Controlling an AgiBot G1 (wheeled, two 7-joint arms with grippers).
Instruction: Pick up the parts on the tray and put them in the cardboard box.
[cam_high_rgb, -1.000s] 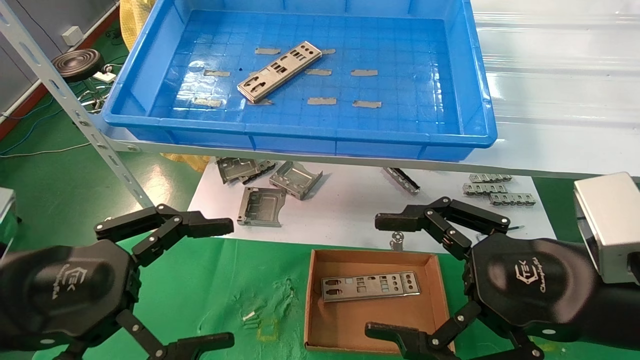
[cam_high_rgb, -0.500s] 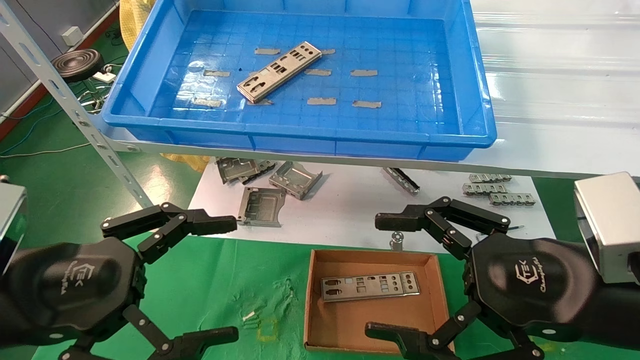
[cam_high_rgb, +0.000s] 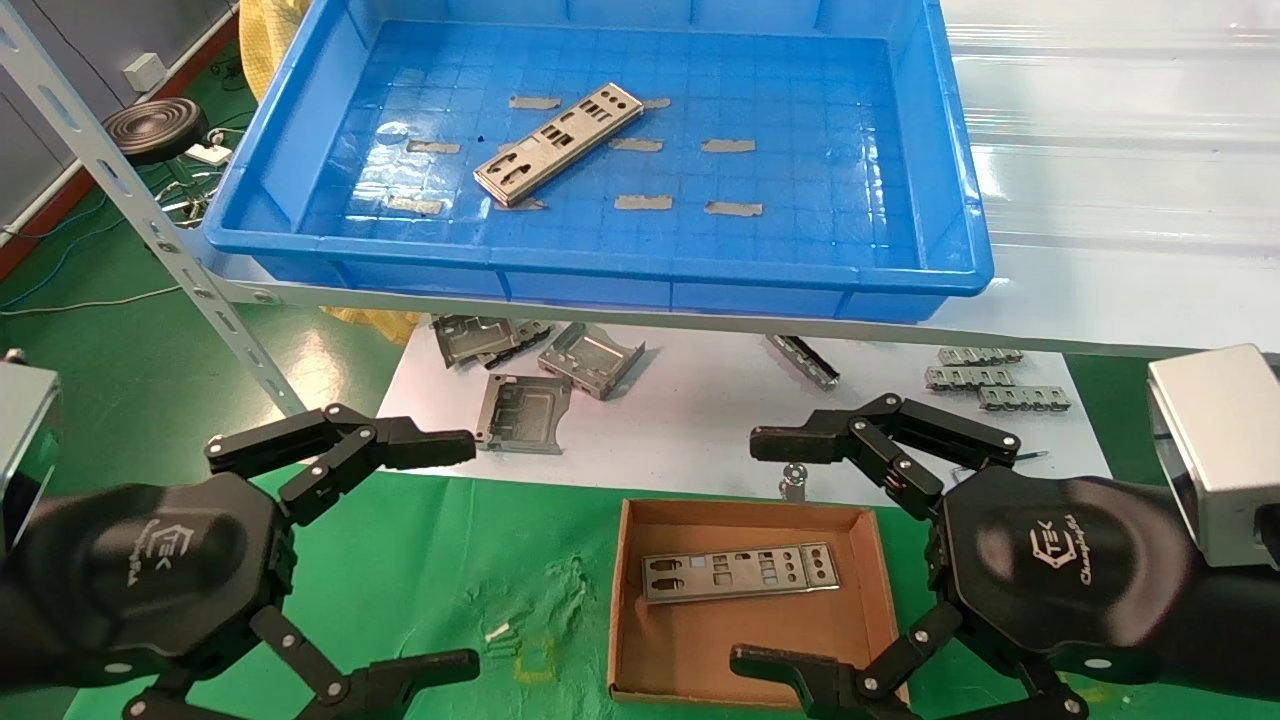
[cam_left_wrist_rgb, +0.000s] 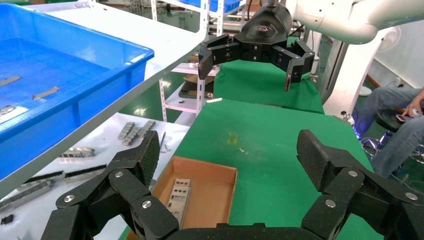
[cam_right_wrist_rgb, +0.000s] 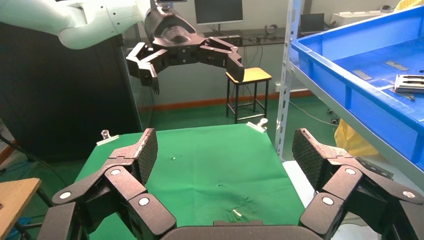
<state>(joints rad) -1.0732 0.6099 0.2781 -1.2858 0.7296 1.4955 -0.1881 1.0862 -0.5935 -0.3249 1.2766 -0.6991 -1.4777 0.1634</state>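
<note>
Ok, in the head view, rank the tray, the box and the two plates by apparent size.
1. Tray, largest by far.
2. Box.
3. Plate in the tray and plate in the box: they look alike and lie at different distances, so unranked.

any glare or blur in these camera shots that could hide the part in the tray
Head view: ceiling-light glare streaks the tray floor left of the part, which stays sharp. Right wrist view: the part shows only at the picture's edge. Left wrist view: only tape strips show in the tray.
</note>
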